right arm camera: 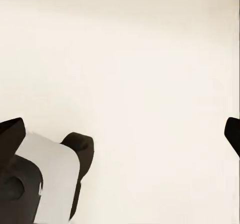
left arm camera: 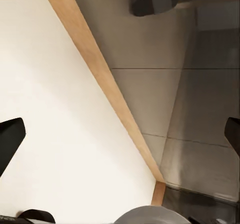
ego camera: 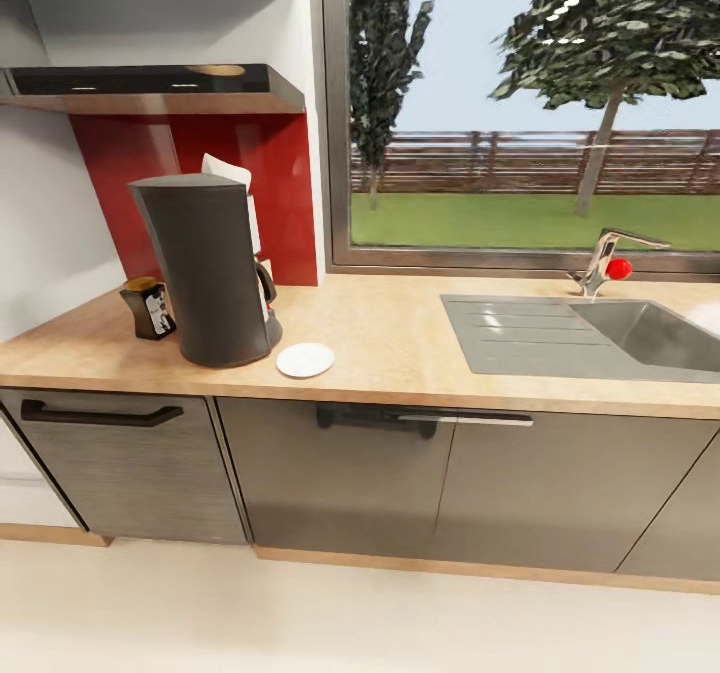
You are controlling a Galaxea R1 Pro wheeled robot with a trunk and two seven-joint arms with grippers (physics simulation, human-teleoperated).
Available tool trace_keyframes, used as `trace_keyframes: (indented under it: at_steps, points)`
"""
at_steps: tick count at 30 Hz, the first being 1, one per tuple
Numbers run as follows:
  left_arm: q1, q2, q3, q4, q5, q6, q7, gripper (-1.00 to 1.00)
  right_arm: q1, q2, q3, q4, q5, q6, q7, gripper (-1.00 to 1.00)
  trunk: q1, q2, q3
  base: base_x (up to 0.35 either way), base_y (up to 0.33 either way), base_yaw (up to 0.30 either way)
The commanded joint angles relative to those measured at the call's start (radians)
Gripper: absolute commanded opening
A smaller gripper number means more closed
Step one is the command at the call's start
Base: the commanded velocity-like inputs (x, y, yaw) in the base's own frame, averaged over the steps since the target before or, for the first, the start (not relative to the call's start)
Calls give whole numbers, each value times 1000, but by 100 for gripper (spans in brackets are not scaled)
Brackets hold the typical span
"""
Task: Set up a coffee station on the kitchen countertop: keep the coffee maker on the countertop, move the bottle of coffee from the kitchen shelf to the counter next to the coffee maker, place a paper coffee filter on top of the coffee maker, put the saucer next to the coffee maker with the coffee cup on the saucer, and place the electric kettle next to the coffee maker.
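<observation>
Both of my grippers stand with jaws wide and nothing between them: the left gripper (left arm camera: 120,134) hangs over pale floor (left arm camera: 55,114) beside a wooden plinth strip (left arm camera: 100,69) and grey cabinet fronts (left arm camera: 150,99), the right gripper (right arm camera: 120,134) over bare floor.

From my head camera, the coffee maker (ego camera: 208,271) stands upright at the left of the kitchen countertop (ego camera: 400,338). A white paper coffee filter (ego camera: 228,170) shows just behind its top; whether it rests on it I cannot tell. On its left, just beside it, sits the bottle of coffee (ego camera: 149,308). On its right, near the base, the saucer (ego camera: 305,359) lies flat. Above is the kitchen shelf (ego camera: 150,81) against the red panel (ego camera: 280,203). Farther right, the sink (ego camera: 640,338) and tap (ego camera: 605,261) lie under the window (ego camera: 530,103).
</observation>
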Motion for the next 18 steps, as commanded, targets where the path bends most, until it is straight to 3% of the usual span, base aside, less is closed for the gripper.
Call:
trace_keyframes:
  at_steps: [1, 3, 7, 13, 18]
  points:
    - [-1, -9, 8, 0, -6, -3, 17, 100, 2, -4, 9, 5, -39, -10, -16, 100, 0, -1, -1, 0, 0, 0]
    - [-1, -27, 8, 0, -6, -14, 42, 100, 7, -10, 9, 7, -77, -14, -40, 100, 0, -1, -1, 0, 0, 0]
    - [-1, -36, 8, 0, -6, -18, 51, 100, 9, -14, 9, 7, -94, -15, -50, 100, 0, -1, -1, 0, 0, 0]
    - [-1, -38, 8, 0, -6, -19, 53, 100, 9, -18, 9, 7, -97, -15, -52, 100, 0, -1, -1, 61, -76, -13]
    - [-1, -38, 8, 0, -6, -19, 53, 100, 9, -18, 9, 7, -98, -14, -52, 100, 0, -1, -1, 42, -53, -179]
